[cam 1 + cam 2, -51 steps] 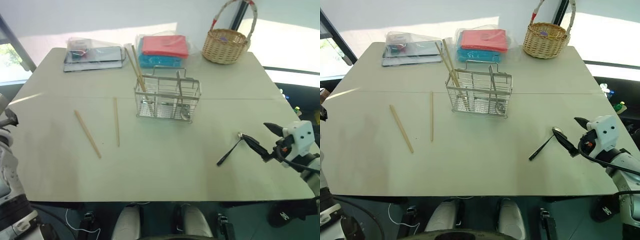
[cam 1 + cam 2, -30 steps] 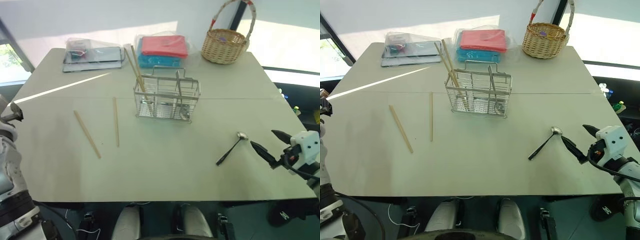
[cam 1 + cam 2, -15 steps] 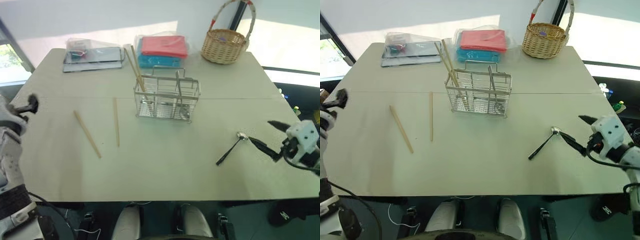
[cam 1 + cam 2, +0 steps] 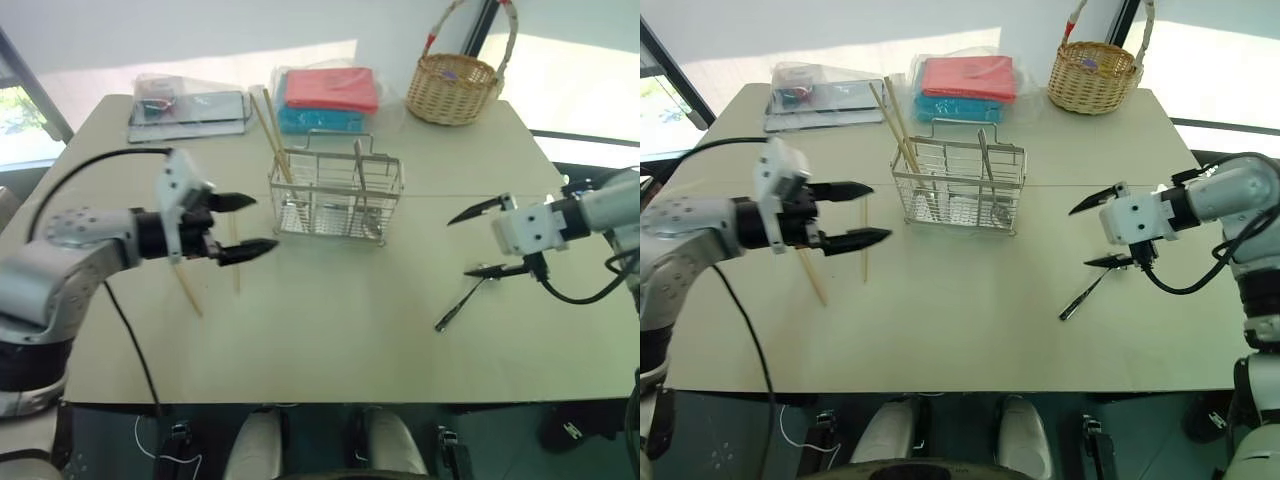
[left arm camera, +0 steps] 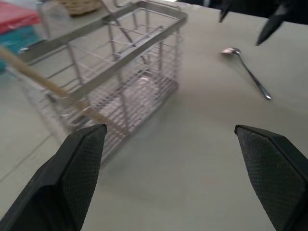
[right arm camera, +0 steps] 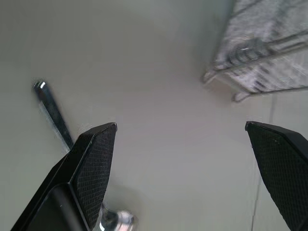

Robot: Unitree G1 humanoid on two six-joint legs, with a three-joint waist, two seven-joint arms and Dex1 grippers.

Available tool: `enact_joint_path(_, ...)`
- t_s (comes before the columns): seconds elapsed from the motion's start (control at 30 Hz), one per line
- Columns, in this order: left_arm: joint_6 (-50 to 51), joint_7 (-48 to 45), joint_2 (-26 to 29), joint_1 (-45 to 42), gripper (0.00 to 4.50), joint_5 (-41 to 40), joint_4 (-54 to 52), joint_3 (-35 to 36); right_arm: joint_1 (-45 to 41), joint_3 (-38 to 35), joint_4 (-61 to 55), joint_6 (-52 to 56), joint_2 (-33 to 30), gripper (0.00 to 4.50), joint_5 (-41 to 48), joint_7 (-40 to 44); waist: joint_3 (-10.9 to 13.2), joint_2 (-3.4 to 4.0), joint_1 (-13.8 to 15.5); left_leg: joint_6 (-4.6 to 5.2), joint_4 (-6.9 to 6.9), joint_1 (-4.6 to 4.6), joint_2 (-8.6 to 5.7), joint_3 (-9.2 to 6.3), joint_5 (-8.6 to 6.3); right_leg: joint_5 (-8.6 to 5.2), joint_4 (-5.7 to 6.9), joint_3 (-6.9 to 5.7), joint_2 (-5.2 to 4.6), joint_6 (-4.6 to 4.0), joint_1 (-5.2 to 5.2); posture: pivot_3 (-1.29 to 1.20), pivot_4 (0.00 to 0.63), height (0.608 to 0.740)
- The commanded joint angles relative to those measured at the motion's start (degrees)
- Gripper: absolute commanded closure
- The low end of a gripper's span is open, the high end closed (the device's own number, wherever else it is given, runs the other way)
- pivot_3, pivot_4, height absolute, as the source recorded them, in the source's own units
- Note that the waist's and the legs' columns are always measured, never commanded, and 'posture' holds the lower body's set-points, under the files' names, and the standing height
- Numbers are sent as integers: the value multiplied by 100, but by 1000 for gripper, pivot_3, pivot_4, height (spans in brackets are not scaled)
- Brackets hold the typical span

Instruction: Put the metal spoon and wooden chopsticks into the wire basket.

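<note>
Pale table (image 4: 330, 330) carries the wire basket (image 4: 335, 195) at centre, two wooden chopsticks (image 4: 268, 125) leaning in it and two more (image 4: 232, 262) lying flat left. Both end effectors, left (image 4: 245, 222) and right (image 4: 478, 240), gape empty; the metal spoon (image 4: 455, 305) lies beneath the right one.

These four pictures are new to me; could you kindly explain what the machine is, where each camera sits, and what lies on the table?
It is a humanoid robot with two arms. Two pictures come from cameras in its head, two from its wrists. The left gripper and right gripper both stand open and hold nothing. On the table lie two loose wooden chopsticks and a metal spoon, beside a wire basket already holding more chopsticks. Behind stand a wicker basket and some wrapped packs.
</note>
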Motion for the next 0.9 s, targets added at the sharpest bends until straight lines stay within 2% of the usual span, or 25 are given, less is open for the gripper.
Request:
enact_joint_path(0.03, 115, -260, -245, -536, 2, 98, 358, -489, -797, 572, 1021, -1214, 119, 75, -607, 189, 2, -1, -18, 0, 0, 1, -1, 2, 0, 0, 2, 2, 0, 1, -1, 0, 150, 703)
enact_joint_path(0.13, 125, -504, -446, -837, 2, 192, 571, -842, -1327, 1058, 1821, -1887, 286, 75, -1000, 189, 2, -1, -43, -2, -2, 2, 1, 1, 3, 1, 8, 3, 3, 3, -5, 0, 150, 703)
enact_joint_path(0.3, 161, -789, -563, -1031, 2, 204, 645, -1027, -1773, 1497, 2670, -2847, 488, 75, -1683, 60, 5, 3, -98, -30, -2, 4, 2, 5, 19, 2, 12, 7, 4, 3, -5, 0, 150, 703)
enact_joint_path(0.47, -36, -926, -596, -1087, 2, 454, 926, -1078, -1850, 1707, 3112, -3179, 651, 75, -2077, -230, 5, 3, -132, -28, 2, 6, 2, 5, 18, 2, 15, 9, 4, 3, -2, 0, 150, 703)
enact_joint_path(0.9, 115, -1079, -579, -1237, 2, 403, 738, -923, -1750, 1995, 3670, -3269, 1065, 75, -3049, -1674, 3, 0, -138, -55, 1, 12, 2, 7, 33, 2, 21, 17, 4, 3, 1, 0, 150, 703)
